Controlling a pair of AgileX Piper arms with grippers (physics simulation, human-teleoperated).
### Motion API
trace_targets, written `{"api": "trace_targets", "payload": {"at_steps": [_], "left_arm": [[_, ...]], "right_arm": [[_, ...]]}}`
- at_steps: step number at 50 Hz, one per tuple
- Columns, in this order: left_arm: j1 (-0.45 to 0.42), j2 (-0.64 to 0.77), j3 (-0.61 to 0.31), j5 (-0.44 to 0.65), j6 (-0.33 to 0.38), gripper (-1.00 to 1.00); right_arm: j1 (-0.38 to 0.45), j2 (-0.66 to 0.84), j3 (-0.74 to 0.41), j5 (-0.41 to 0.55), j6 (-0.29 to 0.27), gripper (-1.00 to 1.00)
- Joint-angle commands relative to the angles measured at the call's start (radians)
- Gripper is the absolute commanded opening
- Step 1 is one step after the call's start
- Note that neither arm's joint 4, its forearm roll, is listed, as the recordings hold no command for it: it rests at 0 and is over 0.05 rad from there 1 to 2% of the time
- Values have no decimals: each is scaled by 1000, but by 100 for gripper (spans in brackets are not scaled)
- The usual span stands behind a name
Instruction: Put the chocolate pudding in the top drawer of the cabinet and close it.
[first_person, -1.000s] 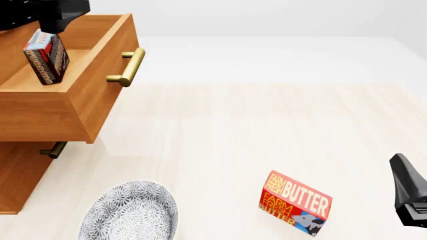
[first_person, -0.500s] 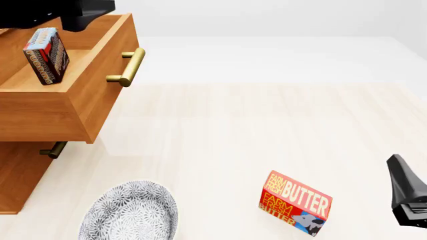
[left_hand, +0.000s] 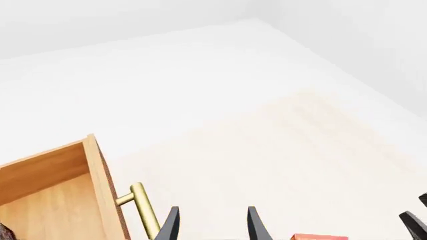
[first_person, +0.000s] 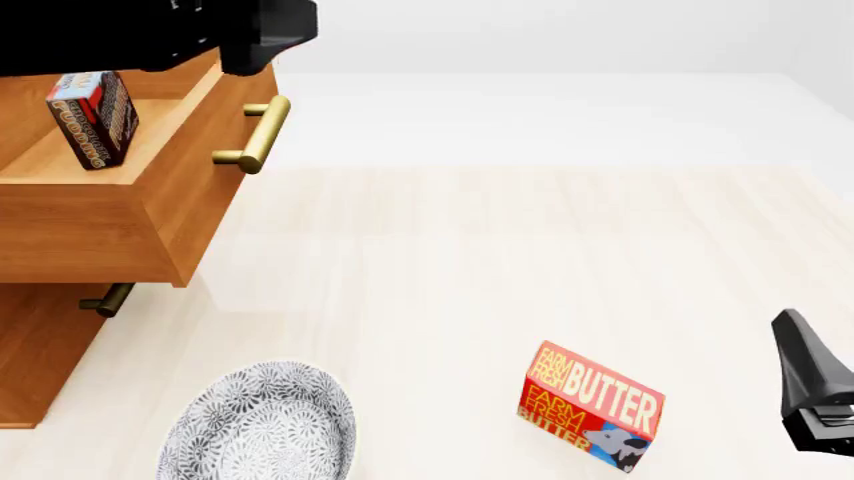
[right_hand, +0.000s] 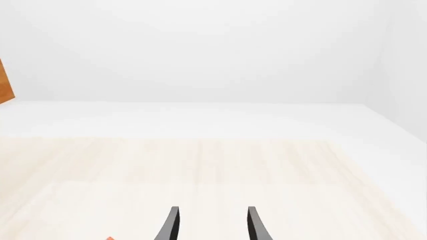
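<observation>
Since earlier frame: left gripper (left_hand: 210, 225) shifted rightward off drawer interior, now above drawer front edge; fingers parted, holding nothing. Chocolate pudding (first_person: 92, 118) standing upright inside open top drawer (first_person: 160, 215), released. Brass handle (first_person: 258, 135) just below and beside left gripper, long axis horizontal along drawer face. Left arm nearer; right gripper (right_hand: 210, 225) well apart, parted, empty. Count: 1 pudding, 1 butter box (first_person: 589, 405), 1 plate (first_person: 260, 425), 2 drawers in cabinet (first_person: 40, 345), 1 counter (first_person: 534, 260).

cabinet (first_person: 40, 360) cut by left edge, right claw (first_person: 814, 395) cut by right edge
</observation>
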Motion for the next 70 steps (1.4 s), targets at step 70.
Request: {"api": "trace_targets", "payload": {"at_steps": [70], "left_arm": [[-89, 213, 111, -206, -251, 100]], "right_arm": [[1, 2, 0, -2, -1, 100]]}}
